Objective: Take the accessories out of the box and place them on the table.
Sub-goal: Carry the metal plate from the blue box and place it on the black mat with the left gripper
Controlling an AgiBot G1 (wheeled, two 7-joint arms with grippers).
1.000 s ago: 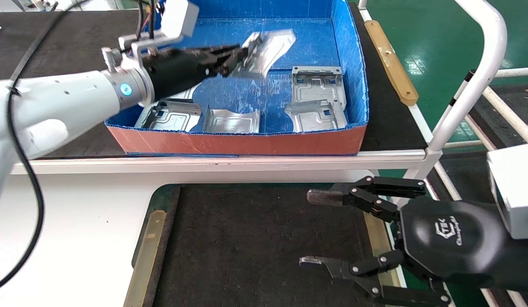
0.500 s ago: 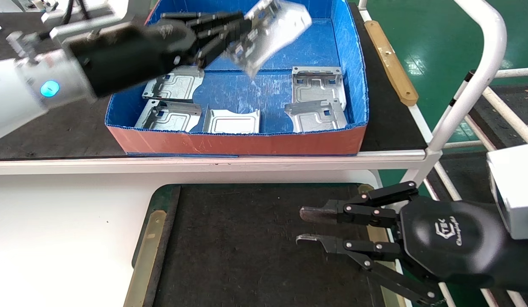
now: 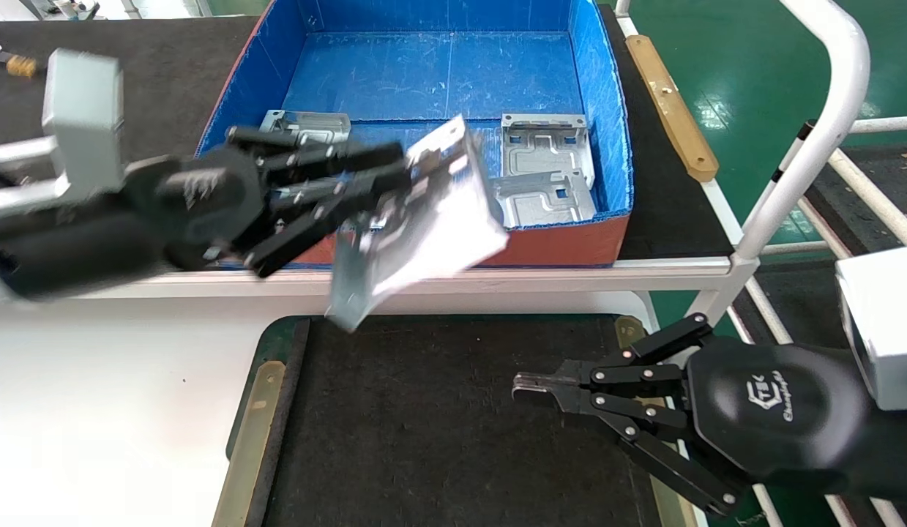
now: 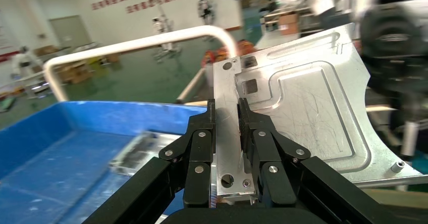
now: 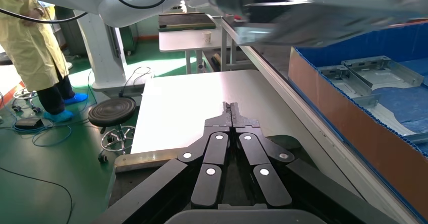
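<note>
My left gripper (image 3: 405,172) is shut on a silver plate (image 3: 424,227) and holds it tilted in the air above the box's front wall and the table's far edge. In the left wrist view the fingers (image 4: 250,120) clamp the plate's (image 4: 308,98) flange. The box (image 3: 603,95), blue inside and orange-red outside, holds more plates: two at the right (image 3: 545,143) (image 3: 542,197) and three at the left (image 3: 307,124) and middle, partly hidden by my arm. My right gripper (image 3: 523,386) is shut and empty, low over the right side of the table's black mat (image 3: 424,432).
The box stands on a dark bench (image 3: 168,73) with a white front edge behind the table. A white tube rail (image 3: 812,146) rises at the right. A tan strip (image 3: 673,102) lies beside the box. A person (image 5: 35,47) and a stool (image 5: 113,113) are beyond the table.
My left gripper lifted the plate from the box's back part and carried it forward over the front wall. My right gripper went from wide open to shut.
</note>
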